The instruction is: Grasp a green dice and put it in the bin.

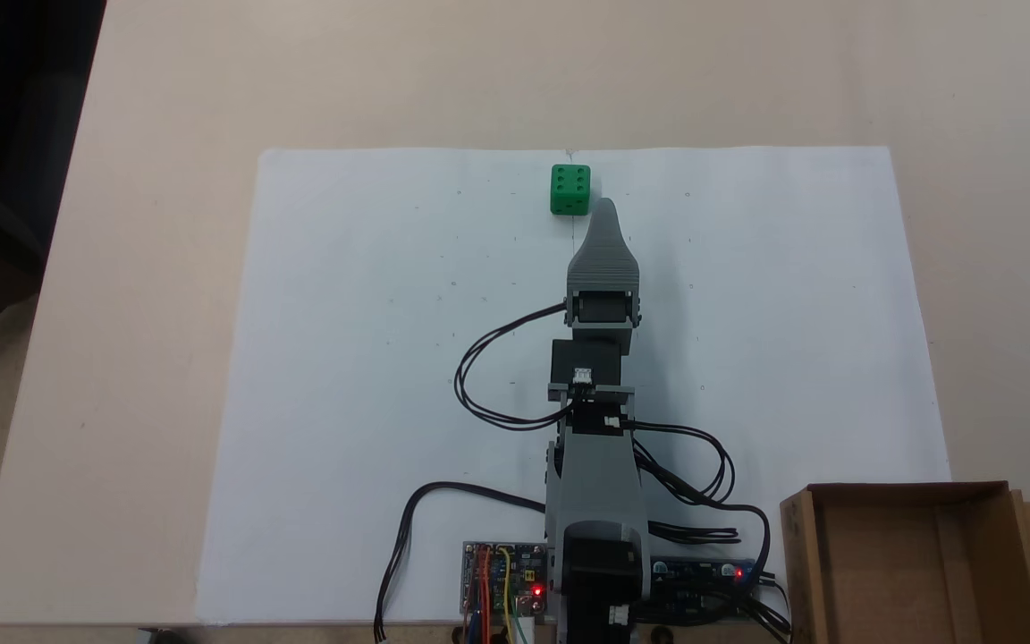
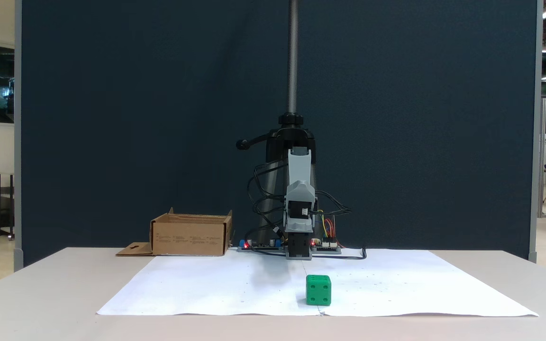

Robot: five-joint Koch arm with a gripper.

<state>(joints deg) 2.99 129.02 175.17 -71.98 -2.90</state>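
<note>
Fixed view from above shows the tool [image 1: 605, 207] pointing up the white sheet [image 1: 372, 376], with the dice [image 1: 570, 190] sitting just past its tip and a bit to the left, not touching, and I cannot tell if the tool's two sides are apart or together.

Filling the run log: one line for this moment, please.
claw: beside green dice, state unclear | dice: on paper sheet, ungrasped | bin: holds nothing

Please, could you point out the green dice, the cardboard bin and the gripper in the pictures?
green dice [image 1: 570, 189]: fixed view from above, on its top face.
cardboard bin [image 1: 882, 559]: same view, on its bare inner floor.
gripper [image 1: 605, 207]: same view, at its tip beside the dice.
</note>
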